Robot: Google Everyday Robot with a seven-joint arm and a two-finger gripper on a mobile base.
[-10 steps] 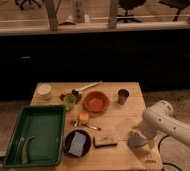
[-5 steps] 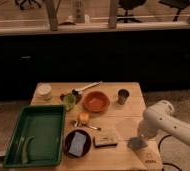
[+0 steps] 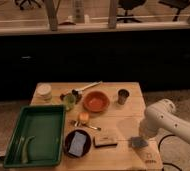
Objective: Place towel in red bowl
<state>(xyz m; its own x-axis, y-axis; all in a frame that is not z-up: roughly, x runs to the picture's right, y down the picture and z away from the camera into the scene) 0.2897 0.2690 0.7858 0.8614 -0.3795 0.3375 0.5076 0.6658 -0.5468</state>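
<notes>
Gripper (image 3: 138, 142) is low at the surface's (image 3: 123, 112) right edge; grasp step, towel at the fingertips, red bowl (image 3: 96, 101) awaits.

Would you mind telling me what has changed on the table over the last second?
The arm has barely moved over the front right area, near the tan block. It has just closed on the small grey towel. The red bowl, metal cup, green tray and the dark plate with the light blue item stayed put.
</notes>
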